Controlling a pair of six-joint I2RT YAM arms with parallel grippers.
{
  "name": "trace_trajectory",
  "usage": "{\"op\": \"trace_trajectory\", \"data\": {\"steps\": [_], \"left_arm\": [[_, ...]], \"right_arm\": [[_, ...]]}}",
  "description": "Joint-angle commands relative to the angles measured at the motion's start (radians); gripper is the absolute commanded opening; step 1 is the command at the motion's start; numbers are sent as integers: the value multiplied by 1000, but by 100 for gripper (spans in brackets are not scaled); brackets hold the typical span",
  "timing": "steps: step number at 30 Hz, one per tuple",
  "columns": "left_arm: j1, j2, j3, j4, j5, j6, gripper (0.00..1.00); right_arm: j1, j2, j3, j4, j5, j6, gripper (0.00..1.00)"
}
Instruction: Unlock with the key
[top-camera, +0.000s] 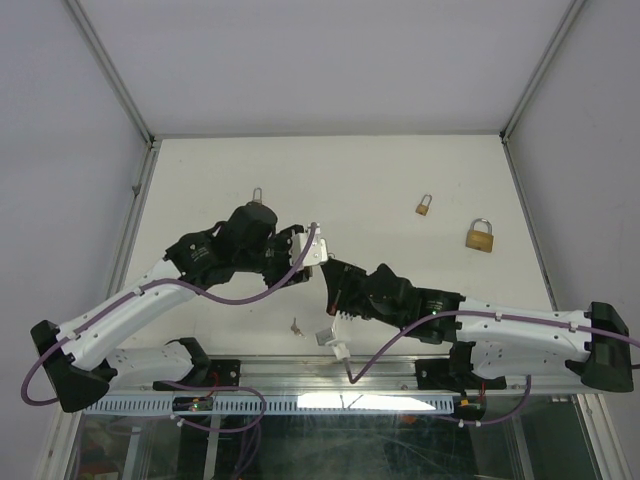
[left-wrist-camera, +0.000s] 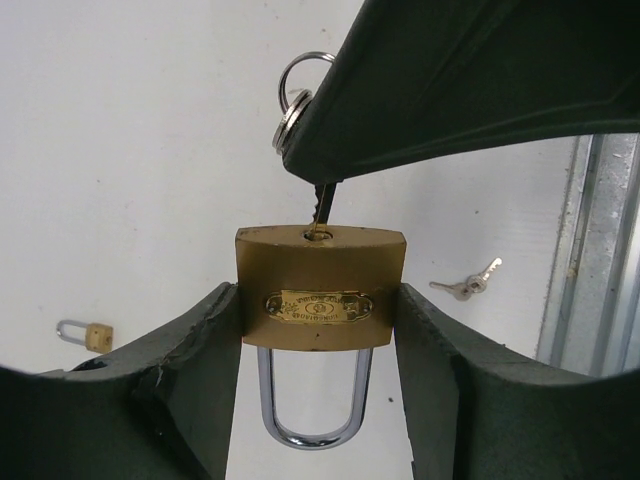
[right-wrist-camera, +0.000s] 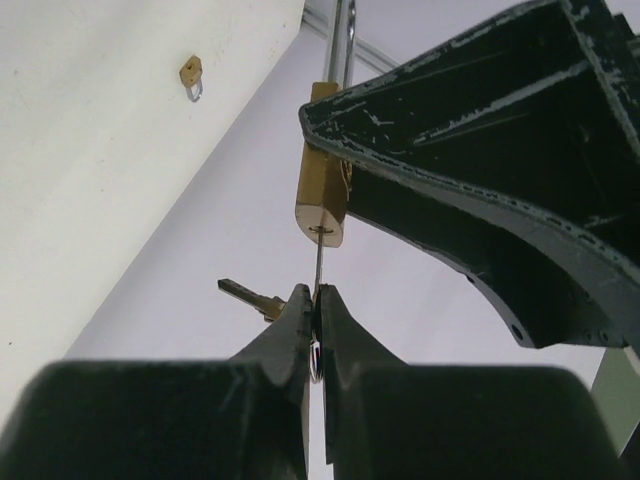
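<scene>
Centre frame: left tool (left-wrist-camera: 320, 330) clamps the padlock (left-wrist-camera: 322, 290); right tool (right-wrist-camera: 313, 305), pinched shut on the key (left-wrist-camera: 322, 205) (ring (left-wrist-camera: 288, 118) attached), has its tip at the keyhole (left-wrist-camera: 320, 235). Next, probably: push home, turn.

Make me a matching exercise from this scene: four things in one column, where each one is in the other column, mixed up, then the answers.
Things:
1. target padlock
2. key
3. spare keys
4. large spare padlock

Places:
A. loose on the table, by its near edge
B. pinched in the right gripper, tip at the keyhole
C. lying on the table's right side
D. clamped between the fingers of the left gripper

Pairs: 1-D, 2-B, 3-A, 4-C
</scene>
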Motion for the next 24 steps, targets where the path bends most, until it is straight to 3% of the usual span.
{"op": "trace_trajectory", "data": {"steps": [1,8,24], "left_arm": [[-11,-31,-5,318,0,82,0],[-16,-49,-33,419,-90,188,0],[-28,-17,17,306,-52,169,0]], "right_arm": [[27,-29,8,83,-51,-7,0],[25,-41,16,80,-13,-66,0],[26,-22,49,101,10,-108,0]]}}
